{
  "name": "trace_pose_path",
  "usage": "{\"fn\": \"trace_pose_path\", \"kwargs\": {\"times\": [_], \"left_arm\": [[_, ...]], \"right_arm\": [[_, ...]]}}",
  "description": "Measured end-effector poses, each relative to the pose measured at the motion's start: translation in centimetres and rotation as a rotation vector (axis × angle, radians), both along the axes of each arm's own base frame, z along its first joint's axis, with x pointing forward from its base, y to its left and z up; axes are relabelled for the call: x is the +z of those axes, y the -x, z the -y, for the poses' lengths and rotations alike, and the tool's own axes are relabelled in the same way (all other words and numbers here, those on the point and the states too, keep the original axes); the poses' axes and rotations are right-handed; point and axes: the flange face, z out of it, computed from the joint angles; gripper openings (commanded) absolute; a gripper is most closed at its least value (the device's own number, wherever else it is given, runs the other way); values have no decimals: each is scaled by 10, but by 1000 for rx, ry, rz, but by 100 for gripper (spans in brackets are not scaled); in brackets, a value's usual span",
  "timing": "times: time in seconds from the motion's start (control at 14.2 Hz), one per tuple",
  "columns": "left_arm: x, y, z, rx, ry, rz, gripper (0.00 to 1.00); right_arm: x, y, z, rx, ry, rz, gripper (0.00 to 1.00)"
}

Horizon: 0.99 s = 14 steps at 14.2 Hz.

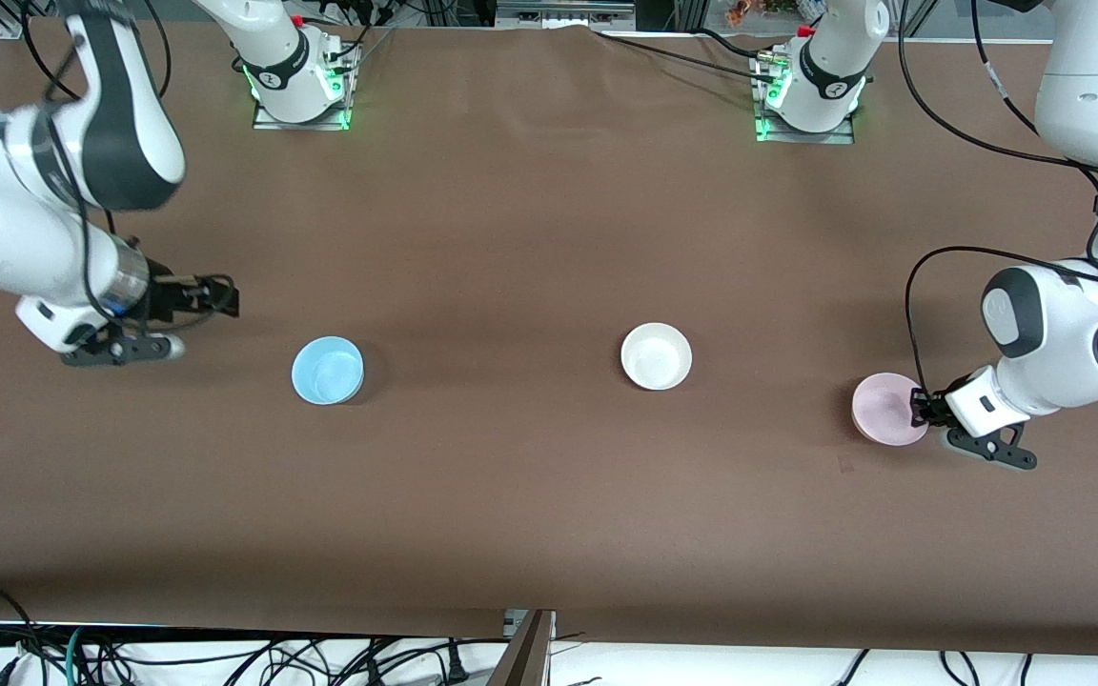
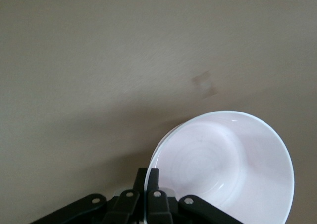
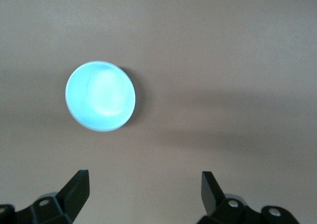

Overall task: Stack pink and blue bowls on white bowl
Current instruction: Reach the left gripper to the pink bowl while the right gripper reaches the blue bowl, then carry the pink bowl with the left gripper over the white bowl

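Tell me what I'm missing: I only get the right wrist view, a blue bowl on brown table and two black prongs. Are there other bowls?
Observer: Yes. A white bowl sits mid-table, empty.
Operator: Any pink one?
Observer: The pink bowl lies toward the left arm's end; the left gripper is shut on its rim.
Operator: And my prongs?
Observer: That's the right gripper, open, beside the blue bowl, not touching it.

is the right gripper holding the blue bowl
No, the right gripper hangs open with nothing between its fingers, apart from the blue bowl, which sits alone on the table.
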Motion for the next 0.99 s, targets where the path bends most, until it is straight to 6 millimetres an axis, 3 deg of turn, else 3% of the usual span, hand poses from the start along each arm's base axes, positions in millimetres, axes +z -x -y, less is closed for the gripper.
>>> {"fn": "trace_pose_path", "kwargs": {"times": [0.14,0.28,0.49,0.63,0.78,0.99], "left_arm": [[32,-11,27,28,5,-50,0],[52,-15,67,84,3,-95,0],[59,-6,163,60,0,-172,0],[57,9,230,19,-6,-210,0],[57,22,279,37,-16,-221,0],[48,36,315,37,-5,-247,0]], "right_arm": [[-46,-15,-4,4,-10,31,100],[-95,-24,-13,14,-25,68,100],[-162,-21,-29,28,-50,145,100],[-177,-18,-32,31,-55,154,100],[-173,-19,-32,31,-55,163,98],[-171,-18,-32,32,-54,154,77]]}}
